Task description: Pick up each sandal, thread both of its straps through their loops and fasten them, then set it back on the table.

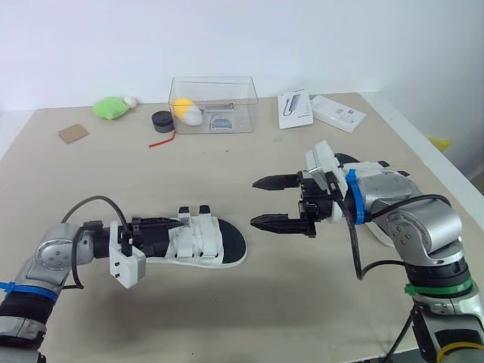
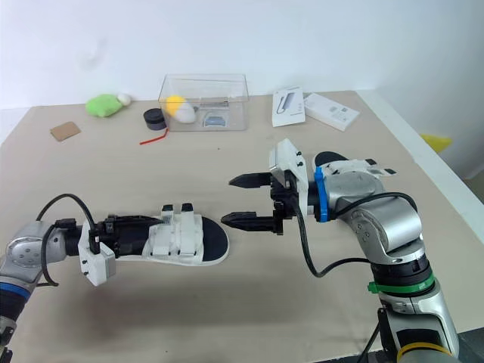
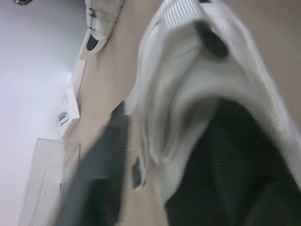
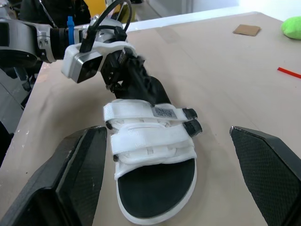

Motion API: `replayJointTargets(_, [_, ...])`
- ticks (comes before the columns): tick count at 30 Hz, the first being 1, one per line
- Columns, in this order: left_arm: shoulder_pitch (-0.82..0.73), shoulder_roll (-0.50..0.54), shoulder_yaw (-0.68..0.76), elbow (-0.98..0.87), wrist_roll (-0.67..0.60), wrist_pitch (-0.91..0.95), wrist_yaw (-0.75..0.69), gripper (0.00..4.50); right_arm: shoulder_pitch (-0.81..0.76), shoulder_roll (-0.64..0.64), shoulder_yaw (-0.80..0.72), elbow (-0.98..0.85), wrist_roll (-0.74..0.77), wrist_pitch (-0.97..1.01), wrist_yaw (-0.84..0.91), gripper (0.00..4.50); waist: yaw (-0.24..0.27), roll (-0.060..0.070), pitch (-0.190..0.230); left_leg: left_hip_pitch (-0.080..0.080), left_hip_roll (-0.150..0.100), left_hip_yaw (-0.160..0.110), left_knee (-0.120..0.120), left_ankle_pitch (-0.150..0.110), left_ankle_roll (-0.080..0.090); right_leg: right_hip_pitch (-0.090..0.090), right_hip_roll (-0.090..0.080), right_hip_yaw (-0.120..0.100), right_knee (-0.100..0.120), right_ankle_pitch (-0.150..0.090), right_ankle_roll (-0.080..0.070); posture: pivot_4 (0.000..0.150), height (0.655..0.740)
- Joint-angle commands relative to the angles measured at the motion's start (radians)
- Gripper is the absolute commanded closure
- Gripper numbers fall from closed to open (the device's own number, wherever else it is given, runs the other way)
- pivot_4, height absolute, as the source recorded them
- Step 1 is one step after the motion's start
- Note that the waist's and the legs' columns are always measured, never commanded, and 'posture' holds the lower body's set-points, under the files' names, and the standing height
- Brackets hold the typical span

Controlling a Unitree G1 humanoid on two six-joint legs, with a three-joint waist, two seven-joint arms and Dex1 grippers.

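Observation:
A white sandal (image 1: 208,242) with a black footbed lies on the table, its two white straps (image 4: 148,129) laid across the middle. My left gripper (image 1: 172,227) is closing on its heel end, its black fingers reaching in over the footbed. To the right of the sandal's toe my right gripper (image 1: 265,202) is open, pointing at the toe and a short gap away from it. Both fingers (image 4: 77,181) are spread wide, with nothing between them. A second sandal (image 2: 344,161) lies behind my right forearm, mostly hidden by it.
At the back stand a clear plastic box (image 1: 213,102) holding small items, a green plush (image 1: 111,107), a black roll (image 1: 162,120), a cardboard scrap (image 1: 72,133) and two white boxes (image 1: 295,108). The table's right edge (image 1: 423,147) runs close past my right arm.

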Motion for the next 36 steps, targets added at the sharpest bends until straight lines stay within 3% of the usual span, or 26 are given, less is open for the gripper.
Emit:
replayJointTargets(1, [-0.027,0.014,-0.012,-0.004,-0.007,0.009,0.042,3.55,-0.018,-0.009,-0.008,-0.028,0.004,-0.018,-0.007,0.00,0.000,0.000,0.000,0.000,0.000,0.000,0.001,0.000,0.000,0.000,0.000,0.000,0.000,0.000,0.001,0.150,0.7400])
replayJointTargets(3, [-0.033,0.020,-0.008,-0.006,-0.013,0.026,0.060,4.47,-0.019,-0.006,-0.007,-0.027,0.004,-0.023,-0.011,0.00,0.000,0.000,0.000,0.000,0.000,0.000,0.003,0.000,0.000,0.001,0.000,0.000,0.000,0.001,0.002,0.150,0.7400])
replayJointTargets(7, [-0.066,0.036,0.077,0.024,0.020,0.153,0.152,4.47,-0.037,0.018,-0.016,-0.016,-0.001,-0.045,-0.041,0.00,0.000,0.000,0.000,0.000,0.000,0.001,0.005,0.000,0.001,0.001,0.001,0.001,0.000,0.003,0.003,0.150,0.7400])
replayJointTargets(14, [-0.144,0.073,0.219,0.082,0.242,0.512,0.503,4.47,-0.078,0.076,0.003,0.035,-0.043,-0.098,-0.100,0.00,-0.001,0.001,0.001,0.000,0.003,0.000,0.006,0.001,0.003,0.000,0.007,0.000,0.001,0.006,-0.001,0.150,0.7400])
replayJointTargets(17, [-0.167,0.079,0.221,0.110,0.347,0.774,0.621,4.47,-0.091,0.091,0.022,0.059,-0.067,-0.123,-0.104,0.00,-0.001,0.001,0.001,-0.001,0.005,0.000,0.006,0.001,0.002,0.000,0.006,0.000,0.001,0.006,-0.001,0.150,0.7400])
replayJointTargets(23, [-0.185,0.065,0.211,0.172,0.393,1.103,0.714,4.47,-0.113,0.107,0.039,0.086,-0.082,-0.146,-0.090,0.00,0.000,0.000,0.001,-0.004,0.004,0.000,0.006,0.000,0.002,-0.002,0.005,-0.001,0.001,0.009,-0.006,0.150,0.7400])
replayJointTargets(28, [-0.193,0.040,0.176,0.177,0.368,1.181,0.693,4.47,-0.122,0.114,0.043,0.096,-0.075,-0.140,-0.078,0.00,0.002,0.000,0.001,-0.004,0.001,-0.001,0.006,0.000,0.002,-0.002,0.002,-0.002,0.001,0.008,-0.006,0.150,0.7400])
replayJointTargets(29, [-0.194,0.035,0.168,0.177,0.361,1.198,0.671,3.70,-0.123,0.115,0.043,0.097,-0.074,-0.139,-0.076,0.00,0.002,0.000,0.001,-0.004,0.000,0.000,0.006,0.000,0.002,-0.002,0.001,-0.002,0.001,0.008,-0.006,0.150,0.7400])
replayJointTargets(36, [-0.157,0.074,0.233,0.052,0.189,1.291,0.458,0.44,-0.112,0.115,0.028,0.094,-0.054,-0.115,-0.072,0.00,0.001,0.000,0.001,-0.004,-0.002,-0.001,0.006,0.000,0.002,-0.001,0.000,-0.001,0.001,0.009,-0.005,0.150,0.7400])
